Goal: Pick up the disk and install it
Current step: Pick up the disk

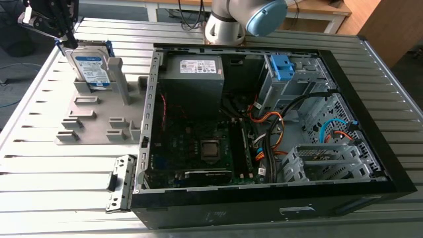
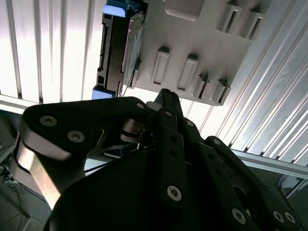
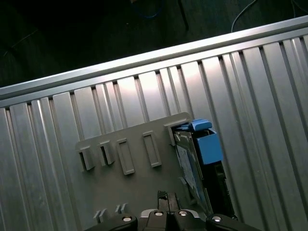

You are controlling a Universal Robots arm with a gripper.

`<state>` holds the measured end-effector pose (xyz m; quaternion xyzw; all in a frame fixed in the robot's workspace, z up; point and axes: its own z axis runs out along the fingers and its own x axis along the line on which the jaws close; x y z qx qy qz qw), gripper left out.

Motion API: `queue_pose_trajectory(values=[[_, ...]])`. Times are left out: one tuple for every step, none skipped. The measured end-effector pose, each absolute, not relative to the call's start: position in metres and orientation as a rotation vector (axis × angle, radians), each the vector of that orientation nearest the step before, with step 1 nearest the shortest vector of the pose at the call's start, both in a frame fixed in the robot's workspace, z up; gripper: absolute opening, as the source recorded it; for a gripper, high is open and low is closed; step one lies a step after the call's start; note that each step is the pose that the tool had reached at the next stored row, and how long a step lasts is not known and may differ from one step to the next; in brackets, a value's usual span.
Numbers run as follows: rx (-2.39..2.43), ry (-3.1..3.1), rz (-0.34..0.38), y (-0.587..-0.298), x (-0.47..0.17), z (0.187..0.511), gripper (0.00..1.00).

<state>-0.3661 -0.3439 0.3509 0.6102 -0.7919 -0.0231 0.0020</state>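
Note:
The disk [image 1: 91,67] stands upright on its edge in a grey slotted holder [image 1: 92,119] at the exterior view's left. It is silver with a white-and-blue label and a blue frame. My gripper [image 1: 65,35] hangs just above the disk's top, toward the exterior view's left, shut and holding nothing. In the second wrist view the fingertips [image 2: 166,94] meet in a point short of the holder [image 2: 192,43], with the disk [image 2: 115,53] seen edge-on beyond. In the first wrist view the gripper [image 3: 162,195] is close beside the disk [image 3: 199,159] and over the holder [image 3: 130,187].
An open black computer case [image 1: 264,208] lies at the exterior view's right, with a grey power supply box [image 1: 193,82], a bare blue bracket [image 1: 281,67] in a drive bay and loose cables. The arm's base [image 1: 228,25] stands behind it. All rests on a slatted metal table [image 1: 39,163].

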Motion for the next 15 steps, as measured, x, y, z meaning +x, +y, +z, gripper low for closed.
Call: queue_pose_trajectory(values=[[1.916, -2.483, -0.072, -0.3439, -0.3660, 0.3509, 0.11], [1.918, -2.482, -0.072, -0.3439, -0.3660, 0.3509, 0.11], [1.920, -2.480, -0.072, -0.3439, -0.3660, 0.3509, 0.11], [1.922, -2.479, -0.072, -0.3440, -0.3660, 0.3509, 0.11], [1.924, -2.478, -0.072, -0.3440, -0.3660, 0.3509, 0.11], [1.925, -2.476, -0.072, -0.3440, -0.3660, 0.3509, 0.11], [1.927, -2.475, -0.072, -0.3440, -0.3660, 0.3509, 0.11], [1.929, -2.473, -0.072, -0.3440, -0.3660, 0.3509, 0.11], [1.931, -2.472, -0.072, -0.3440, -0.3660, 0.3509, 0.11], [1.933, -2.470, -0.072, -0.3439, -0.3660, 0.3509, 0.11], [1.935, -2.468, -0.072, -0.3439, -0.3660, 0.3509, 0.11], [1.938, -2.466, -0.072, -0.3439, -0.3660, 0.3509, 0.11], [1.940, -2.464, -0.072, -0.3440, -0.3660, 0.3509, 0.11], [1.943, -2.462, -0.072, -0.3439, -0.3660, 0.3509, 0.11], [1.946, -2.460, -0.072, -0.3439, -0.3660, 0.3509, 0.11]])
